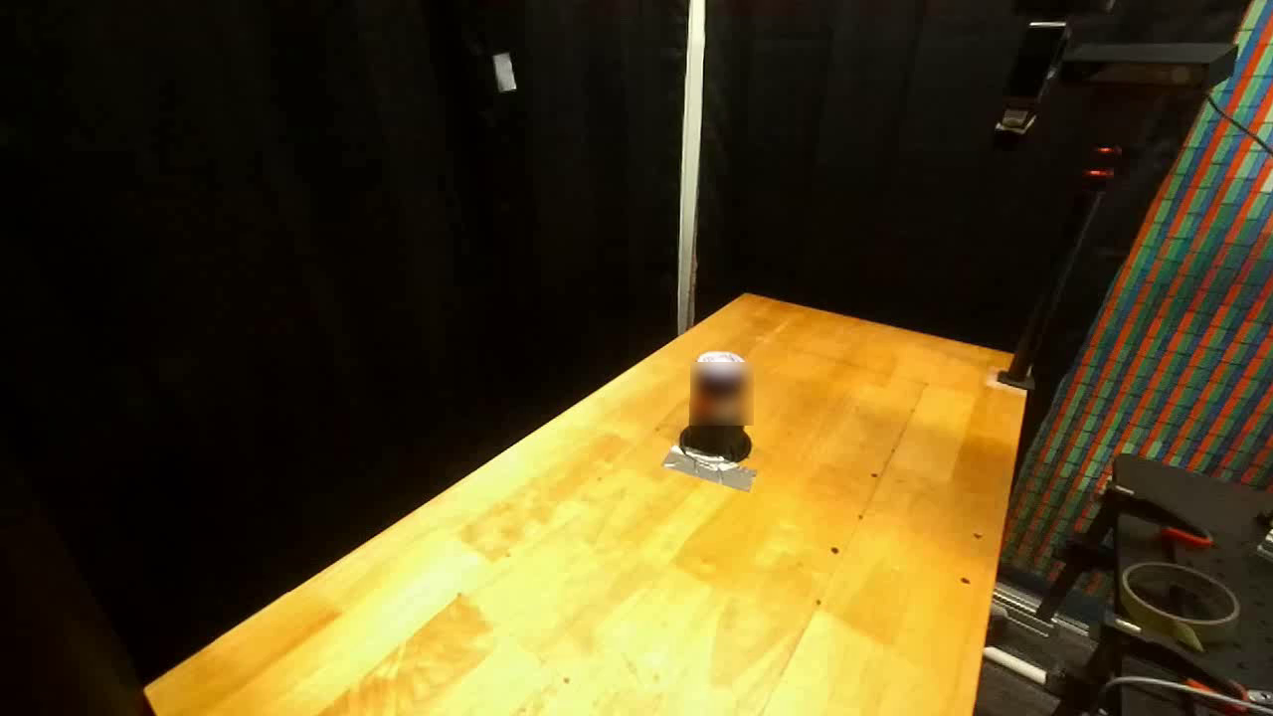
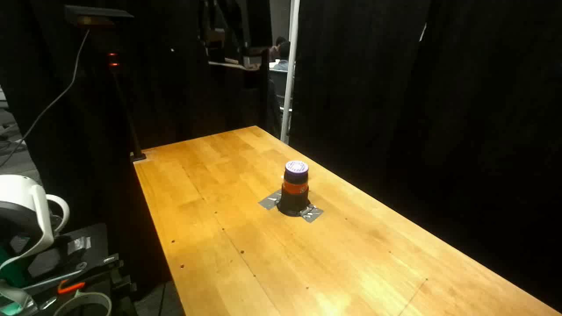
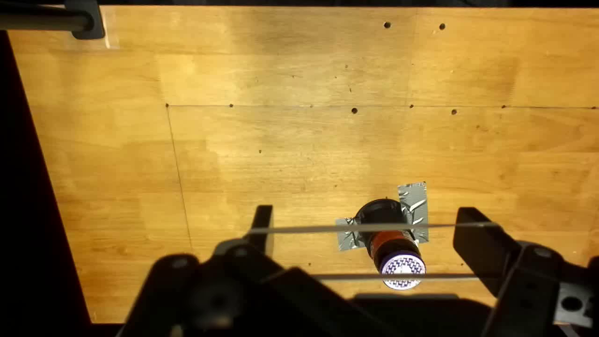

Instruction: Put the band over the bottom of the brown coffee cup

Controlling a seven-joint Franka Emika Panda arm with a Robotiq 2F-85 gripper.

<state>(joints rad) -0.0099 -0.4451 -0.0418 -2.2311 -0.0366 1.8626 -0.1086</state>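
The brown coffee cup (image 1: 720,393) stands on the wooden table in both exterior views, blurred in one; it also shows clearly in an exterior view (image 2: 296,188). It is dark with an orange-red stripe and a white and purple patterned end facing up. Its lower part sits in a black base (image 2: 293,204). In the wrist view the cup (image 3: 398,248) appears between the fingers of my gripper (image 3: 367,224), farther from the camera. My gripper is open, with the thin band (image 3: 318,229) stretched around its fingers in two strands. One strand crosses the cup's patterned end in this view. The first exterior view dimly shows the gripper.
Silver tape (image 3: 414,206) fixes the black base to the wooden table (image 2: 228,175). A dark lamp stand (image 2: 137,153) is at a far table corner. A side cart (image 1: 1193,507) with a tape roll (image 1: 1179,602) stands beside the table. Dark curtains surround the table.
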